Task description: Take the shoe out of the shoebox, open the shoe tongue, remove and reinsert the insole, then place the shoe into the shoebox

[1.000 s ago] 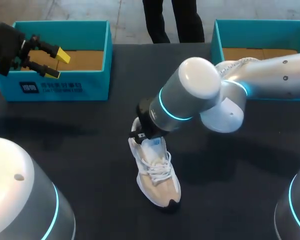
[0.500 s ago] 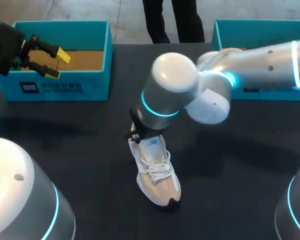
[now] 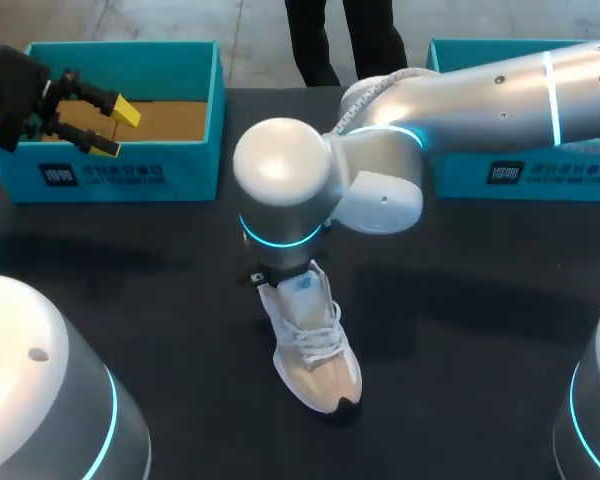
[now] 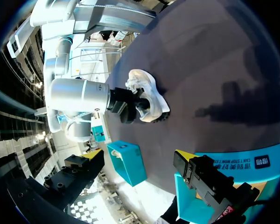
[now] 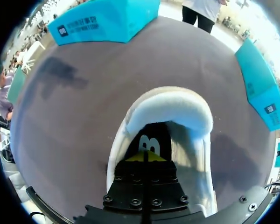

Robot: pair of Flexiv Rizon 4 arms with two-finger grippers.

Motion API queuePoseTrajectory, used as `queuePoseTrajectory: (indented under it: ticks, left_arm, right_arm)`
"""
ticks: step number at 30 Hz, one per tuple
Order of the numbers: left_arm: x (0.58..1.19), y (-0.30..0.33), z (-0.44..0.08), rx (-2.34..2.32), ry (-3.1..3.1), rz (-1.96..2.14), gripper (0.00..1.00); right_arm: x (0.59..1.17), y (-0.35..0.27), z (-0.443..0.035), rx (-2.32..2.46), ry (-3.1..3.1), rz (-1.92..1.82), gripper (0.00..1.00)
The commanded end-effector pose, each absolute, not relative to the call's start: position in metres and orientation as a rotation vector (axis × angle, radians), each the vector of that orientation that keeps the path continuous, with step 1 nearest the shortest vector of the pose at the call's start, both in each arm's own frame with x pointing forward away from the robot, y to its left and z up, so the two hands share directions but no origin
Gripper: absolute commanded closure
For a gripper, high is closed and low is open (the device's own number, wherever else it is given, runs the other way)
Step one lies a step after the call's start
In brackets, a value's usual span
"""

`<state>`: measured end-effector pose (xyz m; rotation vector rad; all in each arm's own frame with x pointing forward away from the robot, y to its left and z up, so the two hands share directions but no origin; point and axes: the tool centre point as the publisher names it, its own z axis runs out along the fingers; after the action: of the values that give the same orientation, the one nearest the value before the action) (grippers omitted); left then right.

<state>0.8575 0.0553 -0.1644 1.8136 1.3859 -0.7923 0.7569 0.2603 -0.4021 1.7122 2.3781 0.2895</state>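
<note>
"Shoe, the white and cream lace-up trainer with a black toe tip (image 3: 315, 350): where is it?"

"Out on the black table (image 3: 160, 300), standing on its sole. It is well apart from the lidless teal cardboard shoebox (image 3: 130, 175), on the robot's side of it, with the heel end nearer that box"

"And the tools?"

"The left tool (image 3: 115, 130) hangs over that shoebox, fingers spread, holding nothing. The right tool (image 5: 144, 157) is down in the heel opening, its yellow tips drawn together over the dark insole (image 5: 149, 137). Whether they nip its edge I cannot tell"

"Which step, then?"

"The insole step, I judge: the shoe is out and the insole looks seated inside"

"Next?"

"If it is to come out, the right tool needs a sure pinch on the insole's heel edge, then a pull up and back, past the padded collar. The light shoe may lift with it, so the left tool would do well to pin the toe"
</note>
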Motion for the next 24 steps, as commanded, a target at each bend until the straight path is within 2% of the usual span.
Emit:
queuePoseTrajectory:
  ticks: [1, 7, 24]
  left_arm:
    - [0.857, 0.055, -0.164, 1.815, 1.387, -0.789, 0.0]
    - [0.857, 0.055, -0.164, 1.815, 1.387, -0.789, 0.0]
    - [0.857, 0.055, -0.164, 1.815, 1.387, -0.789, 0.0]
  right_arm:
    - [0.749, 0.255, -0.39, 1.701, 2.357, 0.381, 1.0]
    - [0.75, 0.252, -0.38, 1.688, 2.35, 0.449, 1.0]
    - [0.774, 0.27, -0.403, 1.605, 2.462, 0.391, 1.0]
